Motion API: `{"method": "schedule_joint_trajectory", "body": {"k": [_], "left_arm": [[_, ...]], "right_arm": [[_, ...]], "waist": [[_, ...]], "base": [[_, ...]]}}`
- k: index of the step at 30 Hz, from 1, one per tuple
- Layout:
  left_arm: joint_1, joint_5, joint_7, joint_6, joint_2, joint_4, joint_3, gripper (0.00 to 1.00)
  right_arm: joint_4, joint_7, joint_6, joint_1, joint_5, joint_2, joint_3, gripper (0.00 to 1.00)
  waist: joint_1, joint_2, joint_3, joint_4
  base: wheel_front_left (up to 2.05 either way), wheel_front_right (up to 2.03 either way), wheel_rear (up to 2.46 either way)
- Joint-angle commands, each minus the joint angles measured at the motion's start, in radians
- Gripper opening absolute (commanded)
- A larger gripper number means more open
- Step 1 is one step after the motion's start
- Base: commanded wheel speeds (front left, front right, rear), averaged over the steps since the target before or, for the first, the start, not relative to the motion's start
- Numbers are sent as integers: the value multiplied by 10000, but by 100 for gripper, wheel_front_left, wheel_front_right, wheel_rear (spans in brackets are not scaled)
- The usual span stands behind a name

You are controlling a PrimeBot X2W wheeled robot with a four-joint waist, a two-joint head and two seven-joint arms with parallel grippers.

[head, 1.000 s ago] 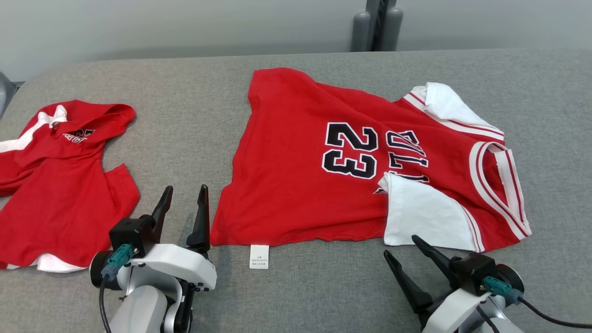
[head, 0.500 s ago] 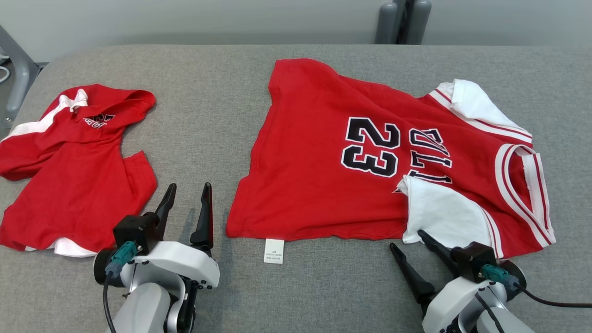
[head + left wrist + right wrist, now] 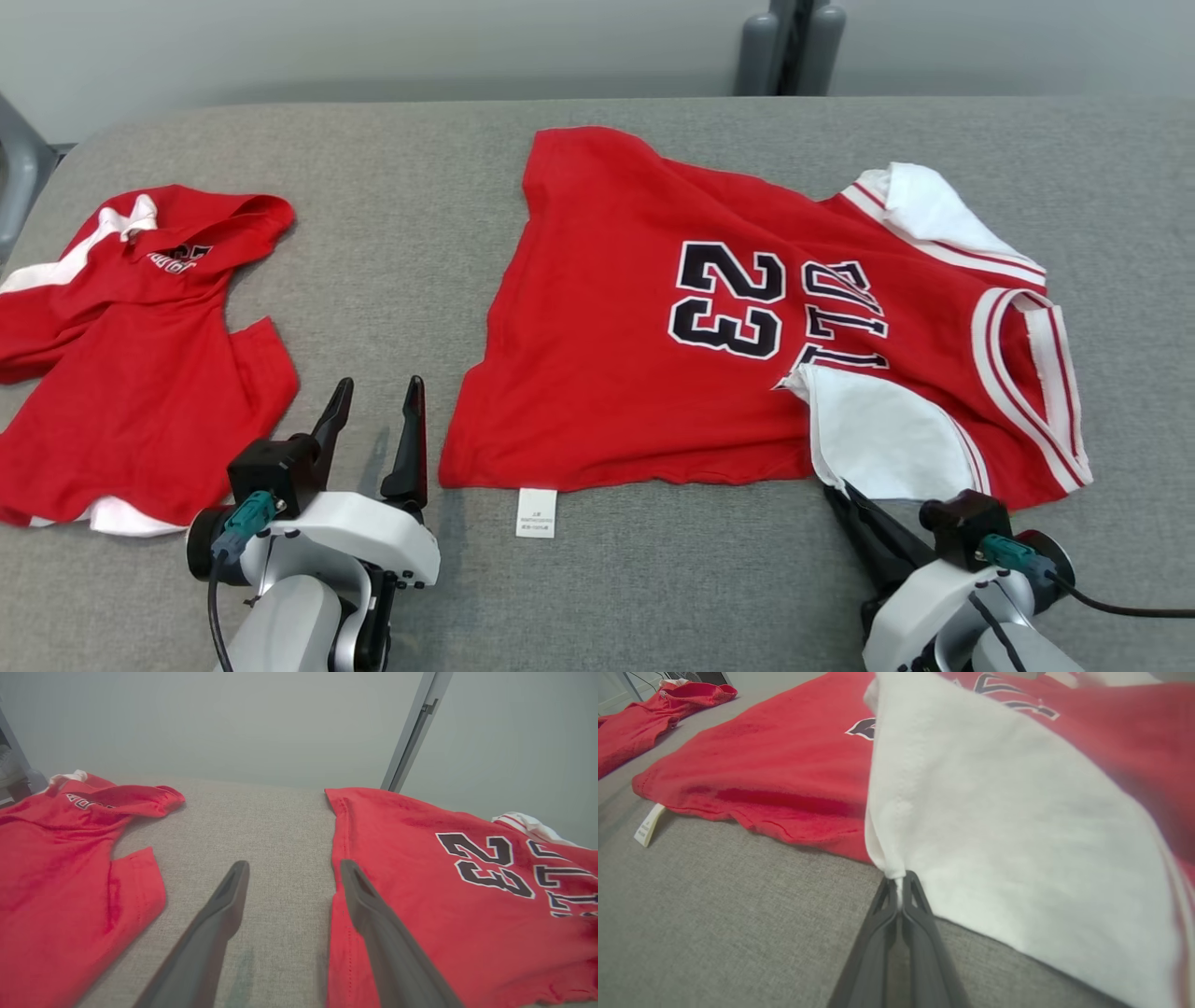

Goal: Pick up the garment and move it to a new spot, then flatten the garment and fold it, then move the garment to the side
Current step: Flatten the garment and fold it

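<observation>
Your right gripper (image 3: 834,490) is pinched tight on the near corner of the white sleeve (image 3: 882,439). The right wrist view confirms it: both dark fingers pressed together, a peak of white cloth caught between the tips. That sleeve is folded in over the front of the red jersey (image 3: 635,355), which lies spread on the grey table (image 3: 401,233), right of centre, number 23 face up, collar toward your right, hem toward your left. The fabric is mostly flat with a few wrinkles, and the far sleeve shows white at the upper right edge. A white label (image 3: 536,511) pokes out from the near edge onto the table. Your left gripper (image 3: 381,385) is spread wide and holding nothing, over bare table just beside the jersey's near left corner; in the left wrist view one finger lines up with the hem edge. Off to the far left lies a second red garment (image 3: 140,373), crumpled, well apart from the jersey.
</observation>
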Motion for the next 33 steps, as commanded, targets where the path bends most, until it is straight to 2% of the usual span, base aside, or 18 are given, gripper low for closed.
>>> {"method": "schedule_joint_trajectory", "body": {"k": [1, 9, 12, 17, 21, 24, 27, 28, 29, 33], "left_arm": [[20, 17, -44, -63, 6, 27, 28, 100], [118, 19, -49, -117, 22, 100, 69, 100], [14, 55, -51, -131, 52, 118, 112, 100], [-114, 104, -51, -208, 42, 211, 175, 100], [-245, 173, -50, -274, -76, 289, 238, 100], [-292, 223, -50, -335, -198, 349, 286, 100], [-325, 324, -44, -401, -345, 406, 295, 100], [-333, 320, -44, -440, -377, 443, 298, 100], [-334, 320, -45, -473, -413, 488, 320, 100], [-230, 236, -45, -650, -518, 611, 495, 100]], "right_arm": [[-102, -13, -3, 135, -6, -139, -118, 0], [-975, -13, -3, 778, 87, -712, -928, 0], [-1716, 199, -1, 1304, 183, -1102, -1017, 0], [-3357, 1109, -3, 2265, 711, -1916, -982, 0], [-4511, 2248, -3, 3064, 1303, -2520, -1026, 0], [-5099, 3101, -3, 3549, 1562, -2974, -1444, 0], [-5411, 3902, -3, 4009, 1942, -3058, -1980, 0], [-5572, 4030, -3, 4054, 1987, -3023, -2169, 20], [-5681, 4246, -3, 4130, 2171, -2918, -2350, 100], [-6299, 4768, -1, 4248, 2672, -2622, -2969, 100]], "waist": [[0, 0, -113, -176], [0, 0, -357, -828], [0, 0, -355, -1154], [0, 0, -236, -1706], [0, 0, -192, -1941], [0, 0, -185, -2003], [0, 0, -197, -2003], [0, 0, -203, -1988], [0, 0, -223, -1969], [0, 0, -328, -1858]], "base": [[0, 0, 0], [0, 0, 0], [0, 0, 0], [0, 0, 0], [0, 0, 0], [0, 0, 0], [0, 0, 0], [0, 0, 0], [0, 0, 0], [0, 0, 0]]}}
